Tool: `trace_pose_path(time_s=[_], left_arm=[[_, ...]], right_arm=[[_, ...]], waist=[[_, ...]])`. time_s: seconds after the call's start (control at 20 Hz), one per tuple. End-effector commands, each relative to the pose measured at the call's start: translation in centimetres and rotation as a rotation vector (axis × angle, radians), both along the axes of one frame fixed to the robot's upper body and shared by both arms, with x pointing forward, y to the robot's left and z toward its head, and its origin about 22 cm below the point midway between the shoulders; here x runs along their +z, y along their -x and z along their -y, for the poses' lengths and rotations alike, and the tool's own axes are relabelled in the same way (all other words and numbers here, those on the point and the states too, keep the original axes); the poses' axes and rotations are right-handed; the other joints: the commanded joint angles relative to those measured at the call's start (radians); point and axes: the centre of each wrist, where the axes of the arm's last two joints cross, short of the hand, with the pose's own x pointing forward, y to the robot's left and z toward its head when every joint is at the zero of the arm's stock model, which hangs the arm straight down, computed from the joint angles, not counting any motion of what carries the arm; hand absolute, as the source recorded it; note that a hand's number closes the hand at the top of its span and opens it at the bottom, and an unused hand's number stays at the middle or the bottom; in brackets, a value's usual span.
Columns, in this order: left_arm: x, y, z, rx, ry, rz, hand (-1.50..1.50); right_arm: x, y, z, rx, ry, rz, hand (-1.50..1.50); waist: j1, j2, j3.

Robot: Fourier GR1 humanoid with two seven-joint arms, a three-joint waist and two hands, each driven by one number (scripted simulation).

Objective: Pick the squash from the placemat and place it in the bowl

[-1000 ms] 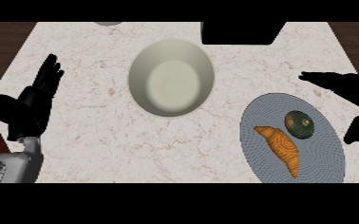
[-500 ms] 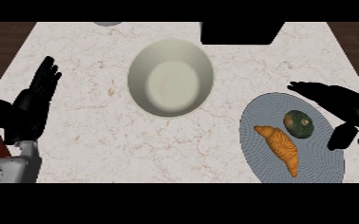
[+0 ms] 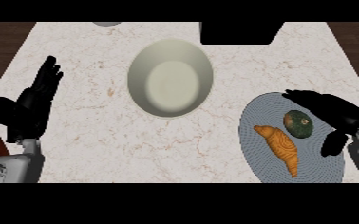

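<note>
Now our right hand [image 3: 333, 111] has swung in over the right edge of the round grey-blue placemat [image 3: 256, 133], fingers spread and arched beside the dark green squash [image 3: 298, 124], not yet lifted toward the cream bowl [image 3: 170, 77].

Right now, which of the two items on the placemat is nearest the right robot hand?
The dark green squash, round, right beside the right robot hand. The long orange croissant lies lower-left on the placemat, farther off.
</note>
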Motion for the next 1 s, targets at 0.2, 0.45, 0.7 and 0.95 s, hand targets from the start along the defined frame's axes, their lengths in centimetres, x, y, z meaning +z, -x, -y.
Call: trace_pose_path(time_s=[0.2, 0.45, 0.7, 0.95], left_arm=[[2.3, -0.8, 0.9, 0.004, -0.008, -0.002, 0.00], [0.0, 0.5, 1.3, 0.001, -0.016, 0.011, 0.00], [0.3, 0.8, 1.1, -0.008, -0.005, 0.005, 0.00], [0.9, -0.2, 1.8, -0.014, 0.010, 0.000, 0.00]], right_arm=[[-2.6, -0.2, 0.4, -0.025, -0.001, 0.013, -1.50], [-1.8, -1.7, 0.3, 0.002, 0.004, -0.094, 1.50], [-5.0, -2.5, -1.6, 0.057, -0.067, -0.056, 1.50], [-6.5, -2.0, -1.7, 0.066, -0.078, -0.031, 1.50]], waist=[[0.001, 0.000, 0.000], [0.004, 0.000, 0.000], [0.008, 0.001, 0.000], [0.005, 0.001, 0.000]])
